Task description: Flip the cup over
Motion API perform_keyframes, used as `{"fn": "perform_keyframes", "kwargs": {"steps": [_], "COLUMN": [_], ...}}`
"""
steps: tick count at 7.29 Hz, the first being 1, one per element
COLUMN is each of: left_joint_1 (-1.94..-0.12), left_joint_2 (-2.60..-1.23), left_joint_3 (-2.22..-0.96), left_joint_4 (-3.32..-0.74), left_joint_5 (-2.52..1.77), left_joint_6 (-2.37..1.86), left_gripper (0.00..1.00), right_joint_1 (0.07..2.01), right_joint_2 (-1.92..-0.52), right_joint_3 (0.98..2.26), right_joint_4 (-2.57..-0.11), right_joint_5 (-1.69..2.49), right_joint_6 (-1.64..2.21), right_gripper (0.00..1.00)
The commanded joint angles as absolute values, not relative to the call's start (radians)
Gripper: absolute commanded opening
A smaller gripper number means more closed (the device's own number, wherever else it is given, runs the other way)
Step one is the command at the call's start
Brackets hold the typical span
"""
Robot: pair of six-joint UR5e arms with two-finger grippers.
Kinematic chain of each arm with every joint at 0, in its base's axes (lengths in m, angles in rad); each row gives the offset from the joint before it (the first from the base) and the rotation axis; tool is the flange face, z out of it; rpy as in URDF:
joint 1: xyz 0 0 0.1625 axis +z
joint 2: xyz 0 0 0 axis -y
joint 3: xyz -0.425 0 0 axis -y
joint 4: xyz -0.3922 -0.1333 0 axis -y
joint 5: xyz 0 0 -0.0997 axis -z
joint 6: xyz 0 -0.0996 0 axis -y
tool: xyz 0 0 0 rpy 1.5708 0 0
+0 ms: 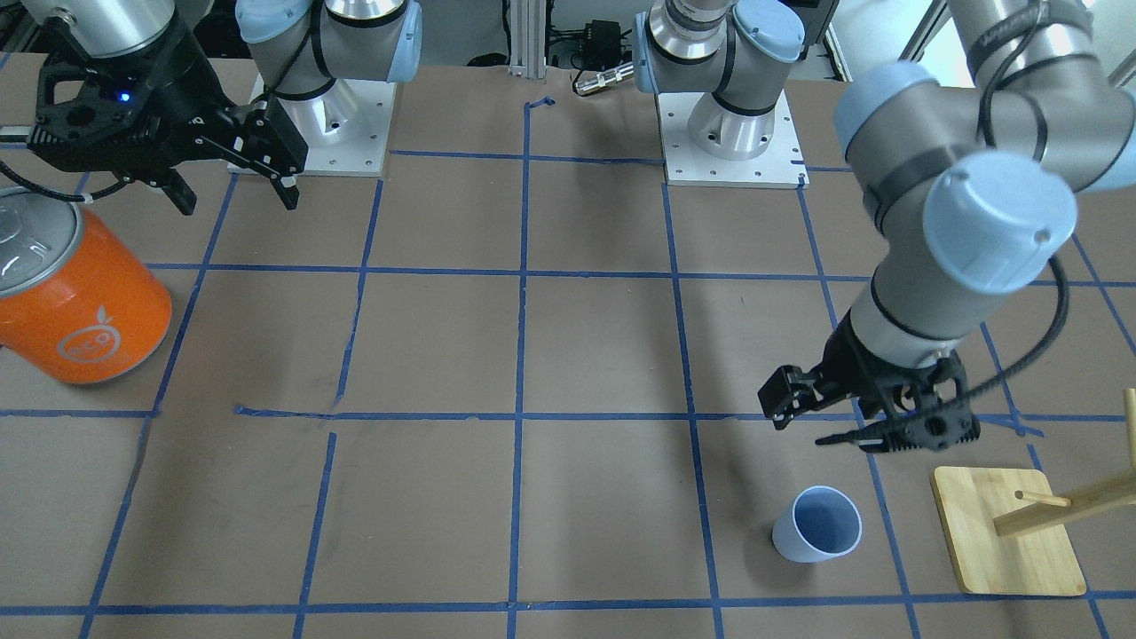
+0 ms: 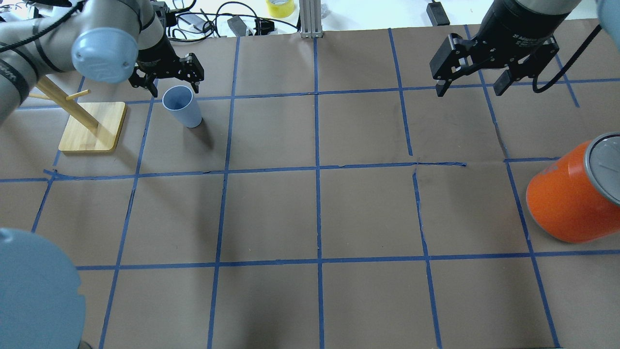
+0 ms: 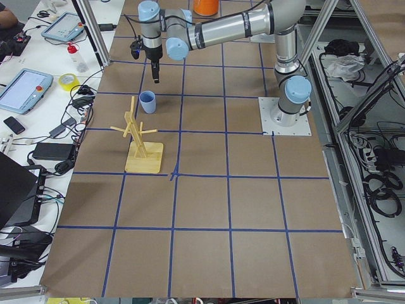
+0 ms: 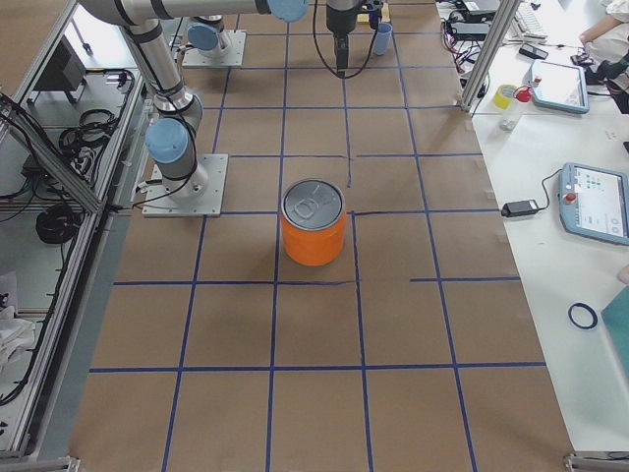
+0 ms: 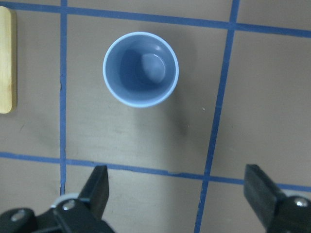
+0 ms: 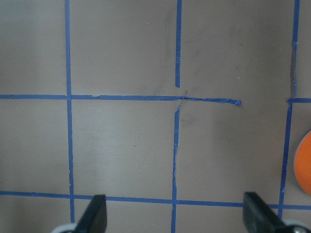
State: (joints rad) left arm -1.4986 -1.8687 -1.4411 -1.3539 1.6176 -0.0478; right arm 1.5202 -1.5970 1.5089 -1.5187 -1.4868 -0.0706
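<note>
The cup (image 1: 821, 525) is a small pale blue tumbler that stands upright, mouth up, on the brown table. It also shows in the overhead view (image 2: 181, 106), the exterior left view (image 3: 147, 101) and the left wrist view (image 5: 141, 69), where I see its bluish inside. My left gripper (image 1: 865, 426) is open and empty. It hangs above the table just on the robot's side of the cup, apart from it (image 2: 167, 82) (image 5: 178, 189). My right gripper (image 1: 235, 191) is open and empty, raised over the table's other half (image 2: 470, 88) (image 6: 175, 213).
A big orange can-shaped container (image 1: 80, 302) with a grey lid stands on the robot's right side (image 2: 566, 194) (image 4: 314, 231). A wooden peg rack on a square base (image 1: 1003, 532) stands close beside the cup (image 2: 92, 127). Blue tape lines grid the table.
</note>
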Motion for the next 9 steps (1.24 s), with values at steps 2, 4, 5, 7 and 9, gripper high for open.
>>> {"fn": "perform_keyframes", "kwargs": {"steps": [2, 4, 5, 7, 9], "left_joint_1": [-1.511, -1.532, -1.555, -1.563, -1.563], "left_joint_2": [-1.665, -1.605, -1.585, -1.553, -1.545], "left_joint_3": [-1.485, -1.52, -1.532, -1.543, -1.555], "left_joint_4": [-1.486, -1.523, -1.528, -1.575, -1.575], "left_joint_5": [1.568, 1.568, 1.569, 1.572, 1.574], "left_joint_6": [-0.105, -0.106, -0.106, -0.106, -0.1], "left_gripper": [1.0, 1.0, 1.0, 1.0, 1.0], "right_joint_1": [1.52, 1.514, 1.514, 1.513, 1.513], "right_joint_2": [-1.597, -1.592, -1.583, -1.552, -1.552], "right_joint_3": [1.509, 1.509, 1.511, 1.511, 1.511], "right_joint_4": [-1.519, -1.537, -1.534, -1.534, -1.537], "right_joint_5": [-1.488, -1.474, -1.459, -1.46, -1.46], "right_joint_6": [-0.071, -0.071, -0.069, -0.069, -0.058], "right_gripper": [1.0, 1.0, 1.0, 1.0, 1.0]}}
